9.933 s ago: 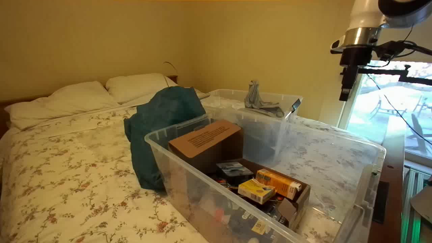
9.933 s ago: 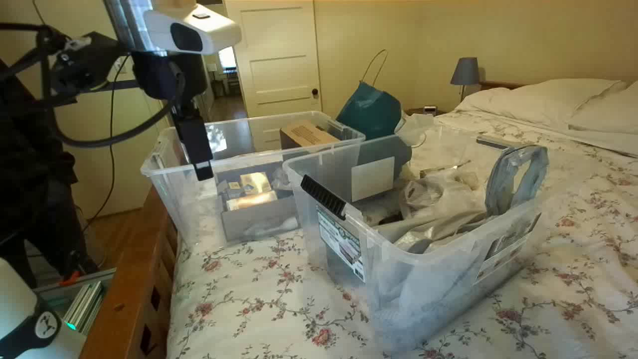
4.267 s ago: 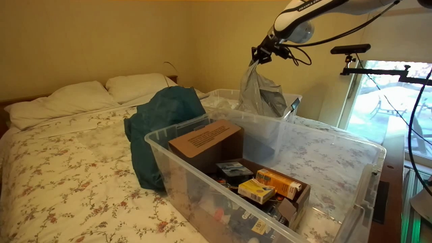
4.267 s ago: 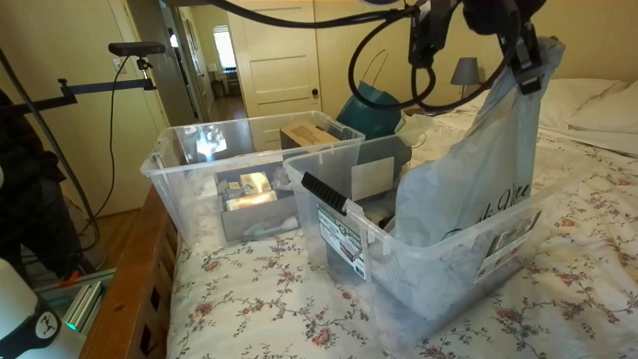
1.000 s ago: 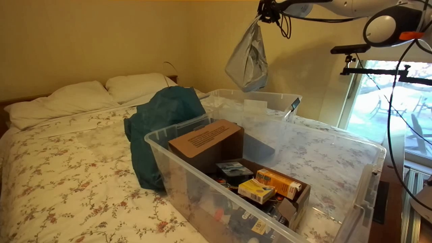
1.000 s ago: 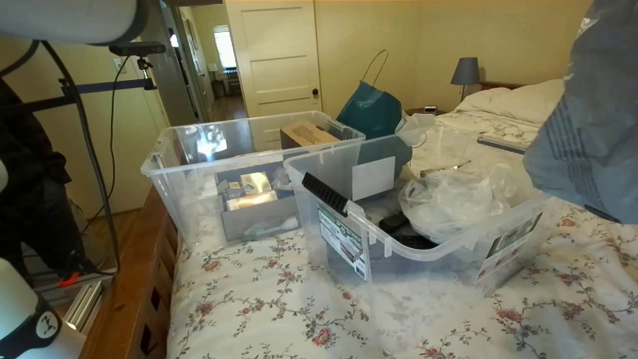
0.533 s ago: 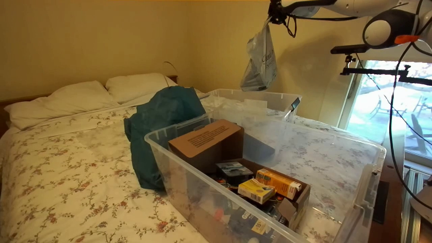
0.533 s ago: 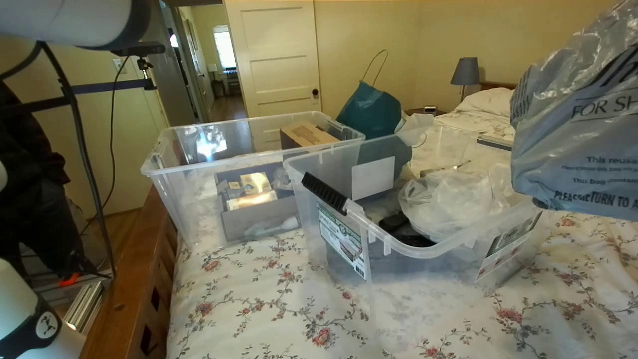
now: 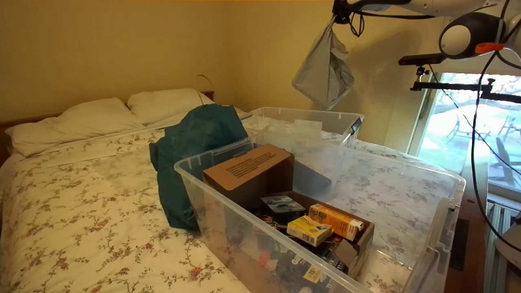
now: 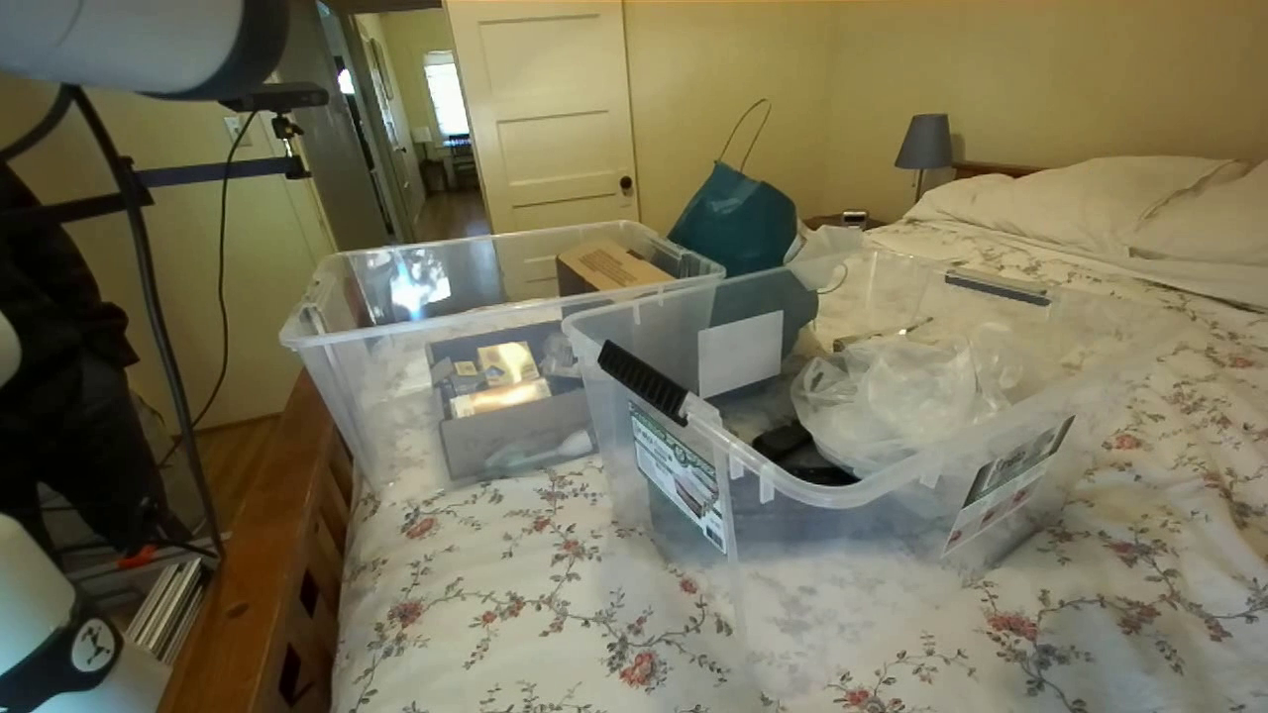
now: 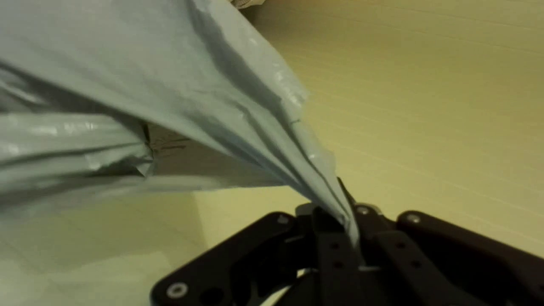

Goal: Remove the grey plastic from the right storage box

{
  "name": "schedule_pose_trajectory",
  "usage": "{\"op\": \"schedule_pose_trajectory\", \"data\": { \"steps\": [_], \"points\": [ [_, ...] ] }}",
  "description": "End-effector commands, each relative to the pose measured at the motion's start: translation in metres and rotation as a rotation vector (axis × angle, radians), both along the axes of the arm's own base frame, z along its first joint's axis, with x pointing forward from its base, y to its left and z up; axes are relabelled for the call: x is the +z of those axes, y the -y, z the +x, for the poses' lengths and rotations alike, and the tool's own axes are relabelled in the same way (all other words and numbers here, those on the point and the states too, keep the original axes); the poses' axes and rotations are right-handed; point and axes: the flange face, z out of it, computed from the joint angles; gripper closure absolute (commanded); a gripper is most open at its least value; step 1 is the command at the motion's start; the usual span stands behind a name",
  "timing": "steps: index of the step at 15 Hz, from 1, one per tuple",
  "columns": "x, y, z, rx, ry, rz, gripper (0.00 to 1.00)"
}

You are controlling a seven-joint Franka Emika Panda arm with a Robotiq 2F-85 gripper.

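Clear plastic makes one storage box (image 9: 441, 217), nearest in an exterior view, with one yellow carton (image 9: 310, 230) and one orange carton (image 9: 337, 221) among its contents. One teal bag (image 9: 197, 162) is just beside it. Behind stands a second, the right storage box (image 9: 342, 123). Outside it, one grey plastic bag (image 9: 325, 75) hangs in the air, its gathered top pinched in one tightly closed claw (image 11: 346, 221).

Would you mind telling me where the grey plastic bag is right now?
In an exterior view, the grey plastic bag hangs from the gripper, high and right of centre, with the farther storage box below it in the picture.
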Motion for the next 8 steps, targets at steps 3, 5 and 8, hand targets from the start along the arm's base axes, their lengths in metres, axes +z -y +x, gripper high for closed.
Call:
{"op": "schedule_pose_trajectory", "data": {
  "steps": [3, 5, 8],
  "points": [
    [-0.012, -0.02, 0.007, 0.072, -0.17, -0.032, 1.0],
    [-0.042, -0.028, 0.017, 0.106, -0.297, -0.024, 1.0],
    [-0.096, -0.043, 0.03, 0.109, -0.476, 0.004, 1.0]
  ]
}}
